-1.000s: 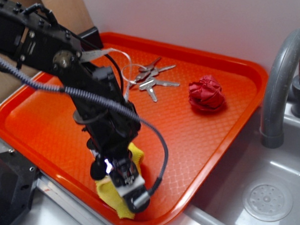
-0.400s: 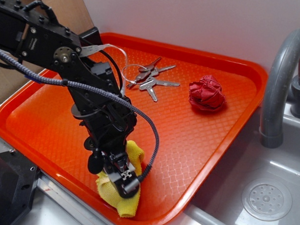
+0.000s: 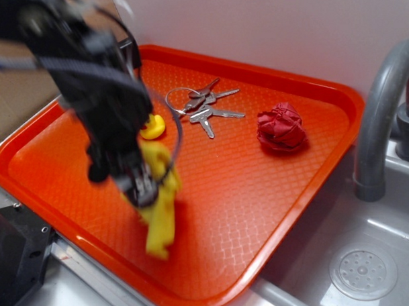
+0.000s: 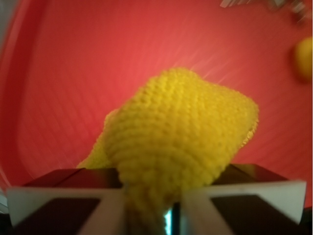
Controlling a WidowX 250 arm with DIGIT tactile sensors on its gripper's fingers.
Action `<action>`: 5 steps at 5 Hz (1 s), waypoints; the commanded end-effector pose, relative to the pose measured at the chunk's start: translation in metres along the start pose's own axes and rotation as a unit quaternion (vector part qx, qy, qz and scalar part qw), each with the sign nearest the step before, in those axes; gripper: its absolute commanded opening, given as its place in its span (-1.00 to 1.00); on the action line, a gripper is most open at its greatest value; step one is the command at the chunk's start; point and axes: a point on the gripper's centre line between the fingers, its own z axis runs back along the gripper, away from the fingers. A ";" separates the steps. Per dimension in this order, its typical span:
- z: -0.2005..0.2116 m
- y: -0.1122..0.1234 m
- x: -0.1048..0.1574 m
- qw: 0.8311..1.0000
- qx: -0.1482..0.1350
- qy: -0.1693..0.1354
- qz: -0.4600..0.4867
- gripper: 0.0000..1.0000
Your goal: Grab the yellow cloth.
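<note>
The black robot arm fills the upper left of the exterior view, blurred by motion, and its gripper (image 3: 142, 189) sits left of centre, clamped on the bright yellow fuzzy-weave cloth (image 3: 161, 208). The cloth hangs down from the gripper as a long, narrow fold, its lower end near the front edge of the orange plastic tray (image 3: 273, 184); the blur makes it impossible to tell whether that end touches the tray floor.

In the wrist view the same yellow cloth (image 4: 181, 147) bulges up in the centre of the frame, pinched at the bottom between the 2 gripper fingers (image 4: 63, 196), which stand narrow around it. The tray's red-orange textured floor (image 4: 98, 58) fills the background.

A small yellow rubber duck (image 3: 152, 126) sits on the tray just right of the arm, in the upper left part of the exterior view; it shows as a yellow blur at the right edge of the wrist view (image 4: 304, 58). A bunch of silver metal keys on a ring (image 3: 204, 107) lies at upper centre of the tray. To their right, well apart from the cloth, rests a crumpled dark red cloth ball (image 3: 281, 127). At the right edge stands a grey curved tap (image 3: 378, 113) over a grey sink basin (image 3: 369, 255).
</note>
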 end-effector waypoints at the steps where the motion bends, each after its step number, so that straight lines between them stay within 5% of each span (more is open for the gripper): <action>1: 0.010 -0.006 0.017 0.996 -0.054 -0.016 -0.069 1.00; 3: 0.003 -0.003 0.019 0.991 -0.062 -0.032 -0.116 1.00; 5: -0.026 0.008 0.066 0.991 -0.050 -0.083 -0.097 1.00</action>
